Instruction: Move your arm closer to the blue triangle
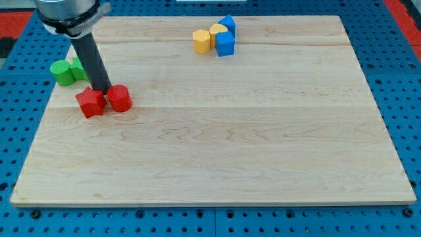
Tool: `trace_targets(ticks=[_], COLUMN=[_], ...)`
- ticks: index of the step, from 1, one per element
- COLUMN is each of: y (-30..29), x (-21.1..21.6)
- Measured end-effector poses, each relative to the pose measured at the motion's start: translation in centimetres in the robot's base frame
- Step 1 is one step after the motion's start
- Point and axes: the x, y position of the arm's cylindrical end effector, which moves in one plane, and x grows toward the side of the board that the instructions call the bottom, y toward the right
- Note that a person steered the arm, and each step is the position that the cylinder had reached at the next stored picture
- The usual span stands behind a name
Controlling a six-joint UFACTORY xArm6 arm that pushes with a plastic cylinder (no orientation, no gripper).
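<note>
The blue triangle [228,24] lies near the view's top, a little right of centre, touching a yellow block [218,31] on its left. A blue cube [225,45] sits just below it, and a yellow hexagonal block [201,41] lies to the left of the cube. My tip [104,91] is far away at the view's left. It rests between a red star-like block [90,102] and a red round block [120,98], at their upper edges.
Two green blocks [64,72] [79,68] lie at the board's left edge, partly behind the rod. The wooden board [223,145] rests on a blue perforated base.
</note>
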Motion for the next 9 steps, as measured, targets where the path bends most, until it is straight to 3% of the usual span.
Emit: trace_targets(ticks=[2,4,9], y=[2.8,5.5,9.9], x=[-3.8,-4.3,-16.5])
